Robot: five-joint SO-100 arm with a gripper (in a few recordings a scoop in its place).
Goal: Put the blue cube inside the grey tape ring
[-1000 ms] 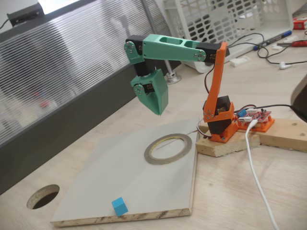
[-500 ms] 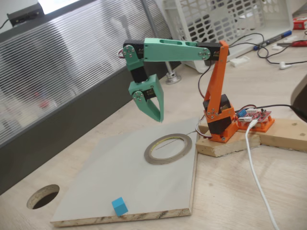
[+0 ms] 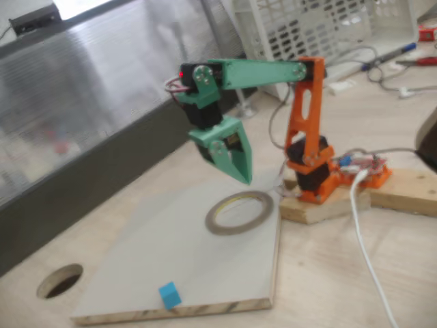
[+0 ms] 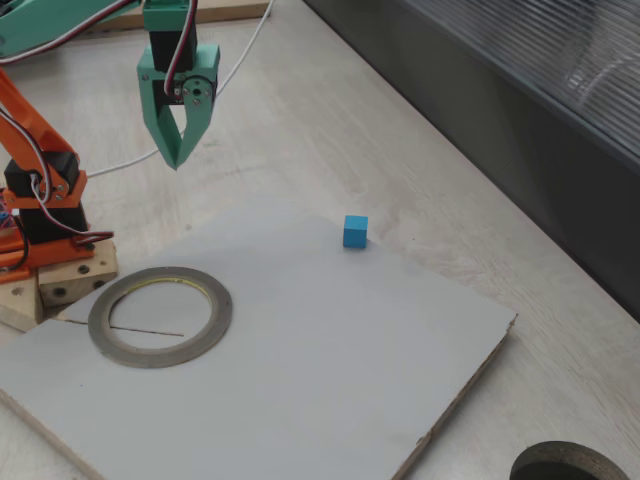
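The blue cube [image 3: 170, 294] [image 4: 355, 231] lies alone near one edge of the grey board [image 3: 171, 239] [image 4: 330, 350]. The grey tape ring [image 3: 239, 212] [image 4: 160, 316] lies flat on the same board, close to the arm's orange base [image 3: 311, 174] [image 4: 40, 200], and its hole holds nothing. My green gripper [image 3: 244, 179] [image 4: 175, 160] hangs in the air, pointing down, above the board's edge beside the ring and far from the cube. Its fingertips meet, with nothing between them.
A dark round hole [image 3: 61, 281] [image 4: 570, 465] is cut in the wooden tabletop beyond the board's corner. A white cable [image 3: 365, 239] runs past the base's wooden blocks. A ribbed panel [image 3: 82, 102] borders the table; a white basket [image 3: 307, 27] stands behind.
The wrist has turned and the gripper has shifted toward the tape ring. Cube and ring have not moved. The current fixed view is blurred.
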